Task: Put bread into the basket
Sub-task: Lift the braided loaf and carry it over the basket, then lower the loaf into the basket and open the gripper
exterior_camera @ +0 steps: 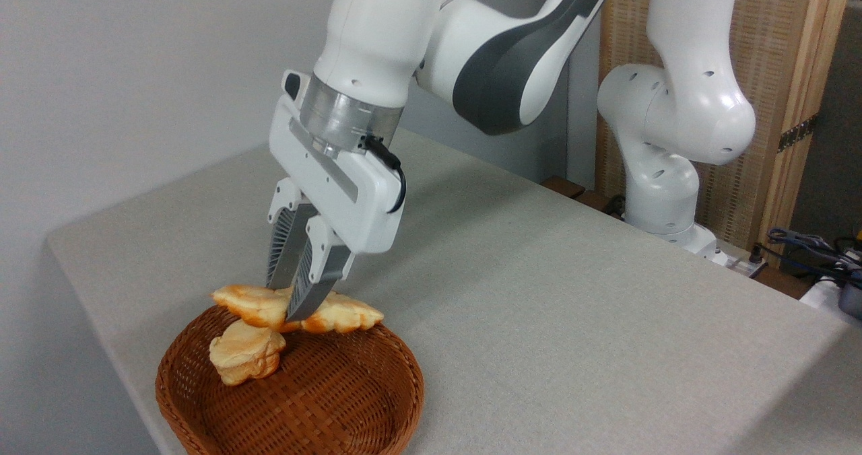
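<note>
While gripper [288,300] pinches one bread [340,315], one bun [244,355], one basket [377,401]

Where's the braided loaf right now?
The loaf is lower left, clamped in the tool over the basket's back rim, just above the small bun.

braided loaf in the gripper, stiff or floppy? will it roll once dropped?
The bread likely holds stiff: pinched mid-length by the gripper, both ends stay level. Probably light, since a narrow pinch carries it. Its ridged, flattish shape and the basket walls suggest little rolling, though it may land on the bun.
</note>
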Available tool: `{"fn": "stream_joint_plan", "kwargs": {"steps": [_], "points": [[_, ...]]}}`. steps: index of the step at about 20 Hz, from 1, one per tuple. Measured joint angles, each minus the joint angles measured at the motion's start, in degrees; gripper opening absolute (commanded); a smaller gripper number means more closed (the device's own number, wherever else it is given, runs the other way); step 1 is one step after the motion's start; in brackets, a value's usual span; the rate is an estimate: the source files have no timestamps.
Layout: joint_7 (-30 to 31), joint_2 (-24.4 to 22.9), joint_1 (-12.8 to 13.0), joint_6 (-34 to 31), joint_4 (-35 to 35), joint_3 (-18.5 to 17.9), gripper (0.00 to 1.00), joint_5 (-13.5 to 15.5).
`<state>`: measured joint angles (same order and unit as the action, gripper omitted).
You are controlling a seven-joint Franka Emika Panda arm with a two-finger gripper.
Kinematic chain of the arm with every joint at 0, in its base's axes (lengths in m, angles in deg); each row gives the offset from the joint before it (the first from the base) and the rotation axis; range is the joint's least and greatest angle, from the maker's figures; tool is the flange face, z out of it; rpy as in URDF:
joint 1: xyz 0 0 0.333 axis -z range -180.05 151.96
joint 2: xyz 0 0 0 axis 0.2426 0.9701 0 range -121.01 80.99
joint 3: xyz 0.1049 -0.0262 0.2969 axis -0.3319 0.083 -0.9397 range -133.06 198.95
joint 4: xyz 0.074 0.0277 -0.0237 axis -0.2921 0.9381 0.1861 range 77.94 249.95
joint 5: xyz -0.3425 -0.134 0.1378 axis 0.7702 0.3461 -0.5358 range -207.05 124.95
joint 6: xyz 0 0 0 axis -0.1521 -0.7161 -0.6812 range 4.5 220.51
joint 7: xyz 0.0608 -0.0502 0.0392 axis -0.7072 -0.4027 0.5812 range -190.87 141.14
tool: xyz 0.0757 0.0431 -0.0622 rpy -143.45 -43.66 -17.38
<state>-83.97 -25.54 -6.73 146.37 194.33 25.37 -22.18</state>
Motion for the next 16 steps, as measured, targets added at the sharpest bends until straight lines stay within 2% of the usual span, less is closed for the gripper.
{"fn": "stream_joint_plan", "kwargs": {"steps": [1,4,16], "points": [[0.7,0.5,0.0,0.9,0.0,0.0,0.99,1.1],[1.2,1.3,0.0,2.8,0.0,0.0,1.0,4.2],[1.5,1.7,0.0,2.9,0.0,0.0,1.0,4.5]]}}
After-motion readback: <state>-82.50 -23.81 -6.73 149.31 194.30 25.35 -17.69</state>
